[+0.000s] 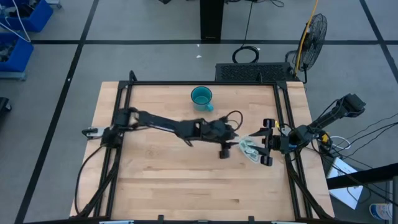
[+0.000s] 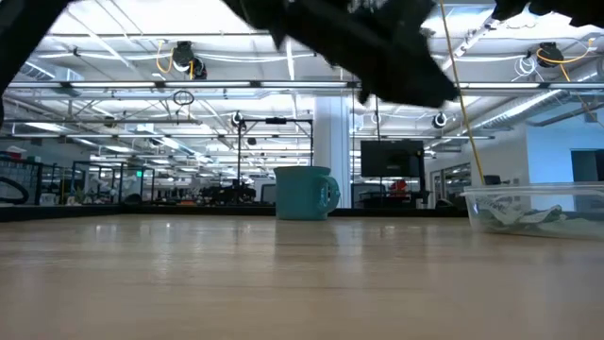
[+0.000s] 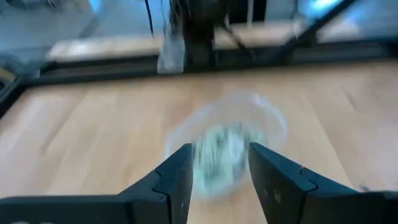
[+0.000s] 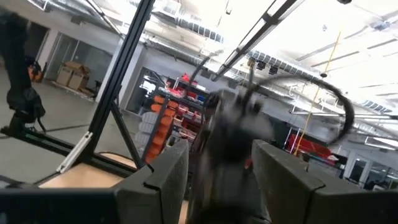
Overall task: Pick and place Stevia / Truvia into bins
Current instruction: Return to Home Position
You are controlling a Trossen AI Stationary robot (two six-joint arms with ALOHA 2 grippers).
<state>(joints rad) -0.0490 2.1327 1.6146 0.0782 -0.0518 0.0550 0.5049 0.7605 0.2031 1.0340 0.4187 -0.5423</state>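
Now the left gripper (image 3: 221,149), near the tub (image 3: 273,121), holds jaws parted, empty.

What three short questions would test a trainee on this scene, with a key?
1. Fill in: the open right gripper waits at the wooden table's ____ edge in the high view.
2. The pale green and white paper sachets lie: A loose on the table; B in the small clear plastic tub; C in the right gripper.
3. True or false: the left gripper is shut on a sachet.
Key: 1 right; 2 B; 3 false.
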